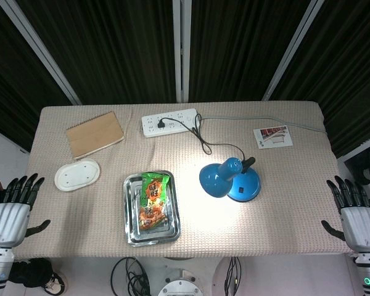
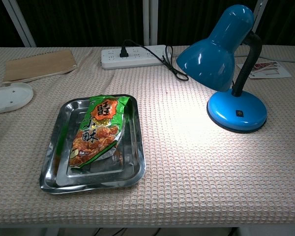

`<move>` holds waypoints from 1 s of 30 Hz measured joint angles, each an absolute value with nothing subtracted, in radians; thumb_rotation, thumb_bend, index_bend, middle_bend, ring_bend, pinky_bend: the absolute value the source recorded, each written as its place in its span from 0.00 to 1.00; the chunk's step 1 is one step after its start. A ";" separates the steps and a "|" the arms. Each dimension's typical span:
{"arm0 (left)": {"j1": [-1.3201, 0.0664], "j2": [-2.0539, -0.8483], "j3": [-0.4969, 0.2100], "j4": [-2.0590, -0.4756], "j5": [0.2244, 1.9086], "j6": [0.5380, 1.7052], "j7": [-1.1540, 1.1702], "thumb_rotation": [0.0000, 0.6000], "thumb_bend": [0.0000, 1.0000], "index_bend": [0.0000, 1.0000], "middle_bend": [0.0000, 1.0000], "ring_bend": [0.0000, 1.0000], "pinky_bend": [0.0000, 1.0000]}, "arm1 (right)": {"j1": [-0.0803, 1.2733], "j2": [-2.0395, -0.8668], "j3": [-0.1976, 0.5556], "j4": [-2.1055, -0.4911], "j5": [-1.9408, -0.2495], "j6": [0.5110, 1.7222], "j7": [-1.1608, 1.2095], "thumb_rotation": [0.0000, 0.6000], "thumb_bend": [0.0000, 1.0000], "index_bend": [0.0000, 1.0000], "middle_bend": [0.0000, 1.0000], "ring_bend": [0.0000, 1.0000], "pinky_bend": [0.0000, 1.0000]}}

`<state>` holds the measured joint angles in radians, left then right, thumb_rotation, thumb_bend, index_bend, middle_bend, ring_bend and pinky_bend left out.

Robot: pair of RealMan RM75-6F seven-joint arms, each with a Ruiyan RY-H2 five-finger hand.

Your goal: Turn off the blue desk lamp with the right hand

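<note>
— At the lower corners of the head view, what shows of the hands?

— The left hand [image 1: 12, 206] and right hand [image 1: 356, 213] both hang off the table's edge, fingers spread, holding nothing; their arms are cut off by the frame. The chest view shows neither.

— And the blue desk lamp [image 1: 229, 179]?

— Right of centre, lit, its shade tilted down, a bright patch on the cloth. Its switch [image 2: 240, 113] is a small dark square on the base; I cannot tell its position.

— The surface?

— A beige woven tablecloth [image 1: 277, 209]. The steel tray [image 1: 131, 231] holds a green snack bag [image 1: 153, 200]; a power strip [image 1: 170, 123] sits at the far edge. Dark curtains [image 1: 129, 43] hang behind.
</note>
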<state>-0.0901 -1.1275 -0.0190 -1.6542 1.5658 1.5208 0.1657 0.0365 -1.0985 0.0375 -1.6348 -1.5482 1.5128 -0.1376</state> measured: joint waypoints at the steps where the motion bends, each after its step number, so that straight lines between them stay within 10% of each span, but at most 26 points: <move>1: -0.090 -1.127 -0.019 -1.655 1.564 1.520 0.166 1.00 0.00 0.00 0.00 0.00 0.00 | 0.037 -1.101 0.038 -1.635 -1.548 1.512 -0.136 1.00 0.09 0.00 0.00 0.00 0.00; 16: -0.093 -1.126 -0.024 -1.674 1.565 1.520 0.186 1.00 0.00 0.00 0.00 0.00 0.00 | 0.030 -1.086 0.034 -1.632 -1.539 1.513 -0.162 1.00 0.08 0.00 0.03 0.02 0.02; 23: -0.096 -1.147 -0.018 -1.662 1.562 1.503 0.190 1.00 0.00 0.00 0.00 0.00 0.00 | 0.054 -1.053 0.027 -1.654 -1.560 1.470 -0.055 1.00 0.05 0.00 0.82 0.76 0.66; 30: -0.095 -1.148 -0.014 -1.662 1.566 1.506 0.194 1.00 0.00 0.00 0.00 0.00 0.00 | 0.085 -1.063 0.025 -1.672 -1.616 1.459 -0.058 1.00 0.21 0.00 1.00 0.93 0.82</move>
<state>-0.0945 -1.1476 -0.0141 -1.6616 1.5656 1.5058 0.1944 0.0853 -1.0633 0.0247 -1.6718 -1.6164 1.4590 -0.0582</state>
